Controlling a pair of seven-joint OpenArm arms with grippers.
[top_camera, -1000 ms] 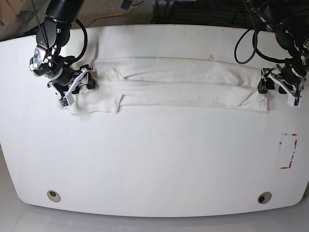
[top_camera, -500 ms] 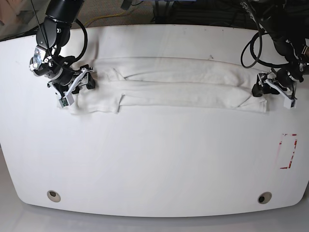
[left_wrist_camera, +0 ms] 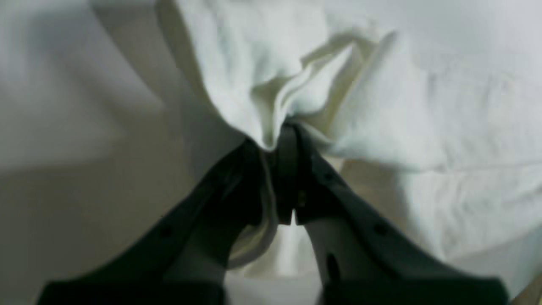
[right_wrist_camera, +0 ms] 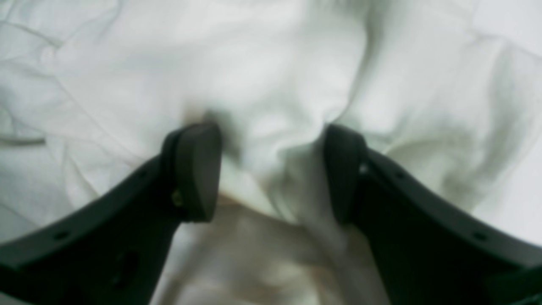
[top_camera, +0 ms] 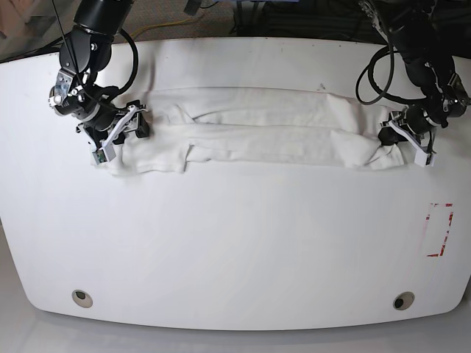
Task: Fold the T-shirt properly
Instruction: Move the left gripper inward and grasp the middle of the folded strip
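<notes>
left end effector (top_camera: 397, 138) moved in, now clamped on T-shirt (top_camera: 257, 136) | right end effector (top_camera: 121, 131) apart

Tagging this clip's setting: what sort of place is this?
Likely a robotics lab bench, not a home: a bare white table carrying two arms, loose cables along its far edge, red tape marks, and only a folded T-shirt.

T-shirt (top_camera: 257, 136) plain white, no print visible on the folded strip. Table (top_camera: 235, 243) white, with a red-and-white marking (top_camera: 439, 229) near one edge. Both grippers black with white parts: left gripper (top_camera: 397, 140), right gripper (top_camera: 121, 131).
</notes>
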